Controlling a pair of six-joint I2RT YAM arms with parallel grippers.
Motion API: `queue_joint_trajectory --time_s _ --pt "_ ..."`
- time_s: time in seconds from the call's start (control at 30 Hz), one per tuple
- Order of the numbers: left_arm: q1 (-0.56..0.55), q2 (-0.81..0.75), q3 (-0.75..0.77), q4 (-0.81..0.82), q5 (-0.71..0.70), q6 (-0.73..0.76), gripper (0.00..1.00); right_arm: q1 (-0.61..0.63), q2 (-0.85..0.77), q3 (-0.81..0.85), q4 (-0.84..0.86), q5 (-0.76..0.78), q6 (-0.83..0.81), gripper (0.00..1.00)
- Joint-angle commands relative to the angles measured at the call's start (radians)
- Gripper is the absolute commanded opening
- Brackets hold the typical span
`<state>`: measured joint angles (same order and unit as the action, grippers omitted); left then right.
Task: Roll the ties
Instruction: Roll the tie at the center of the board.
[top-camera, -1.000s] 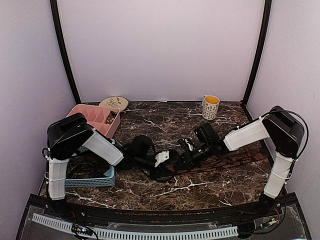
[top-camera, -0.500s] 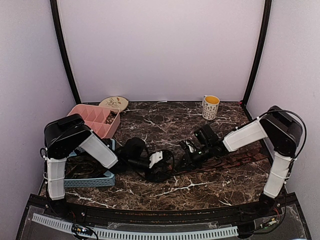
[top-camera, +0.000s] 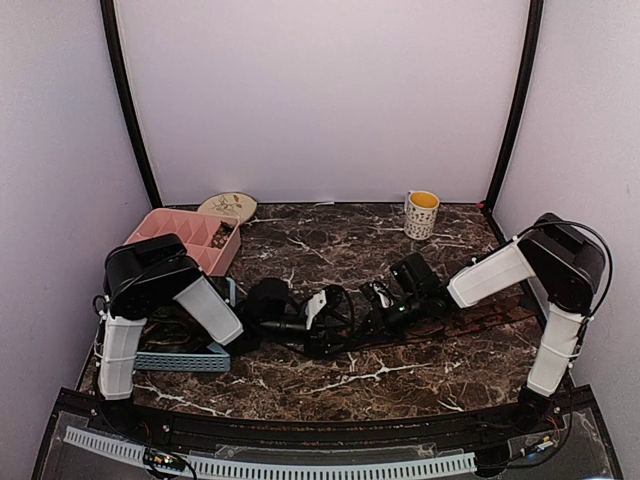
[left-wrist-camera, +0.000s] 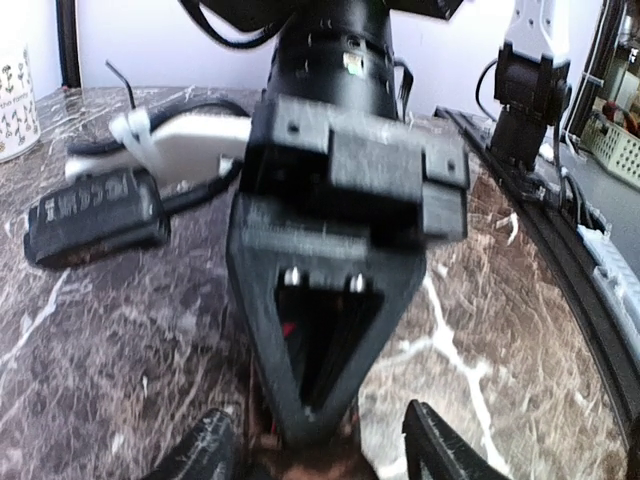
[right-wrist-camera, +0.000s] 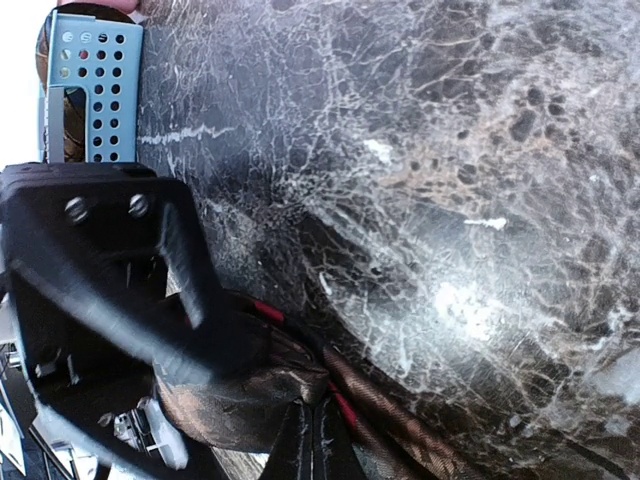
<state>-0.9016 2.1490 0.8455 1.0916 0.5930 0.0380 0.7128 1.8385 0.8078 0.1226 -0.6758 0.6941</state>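
Note:
A reddish-brown patterned tie (top-camera: 470, 322) lies as a strip across the marble from the right toward the centre. Its near end is bunched in a fold (right-wrist-camera: 250, 395) where both grippers meet. My right gripper (top-camera: 362, 318) is shut on that fold; in the right wrist view its fingertips (right-wrist-camera: 312, 450) are pressed together on the fabric. My left gripper (top-camera: 332, 322) is open, and its fingers (left-wrist-camera: 205, 452) stand apart on either side of the fold (left-wrist-camera: 300, 465) and the right gripper's tips. Other ties are visible in the blue basket and the pink tray.
A blue perforated basket (top-camera: 180, 355) sits at the left under my left arm, and also shows in the right wrist view (right-wrist-camera: 90, 85). A pink divided tray (top-camera: 190, 238) and a fan-shaped plate (top-camera: 228, 207) are at the back left. A patterned mug (top-camera: 421, 213) is at the back right.
My left arm has shifted a little right and its wrist has turned, bringing the left gripper up against the right gripper. The right arm has barely moved.

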Motion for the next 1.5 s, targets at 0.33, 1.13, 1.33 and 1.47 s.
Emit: queue_joint_trajectory --time_s 0.33,1.13,1.33,1.47 --pt "-0.004 -0.086 -0.053 -0.153 -0.094 0.1 0.66 0.005 0.017 -0.03 -0.018 0.056 0.014 0.0" --pt "-0.023 -0.082 -0.072 -0.034 -0.139 -0.077 0.8 -0.016 0.016 -0.085 -0.021 0.083 0.016 0.0" --pt "-0.048 -0.006 -0.017 -0.063 -0.146 -0.064 0.77 -0.016 0.017 -0.092 -0.01 0.081 0.021 0.0" --pt "-0.048 0.014 -0.016 -0.053 -0.141 -0.063 0.66 -0.016 0.013 -0.092 -0.009 0.081 0.022 0.0"
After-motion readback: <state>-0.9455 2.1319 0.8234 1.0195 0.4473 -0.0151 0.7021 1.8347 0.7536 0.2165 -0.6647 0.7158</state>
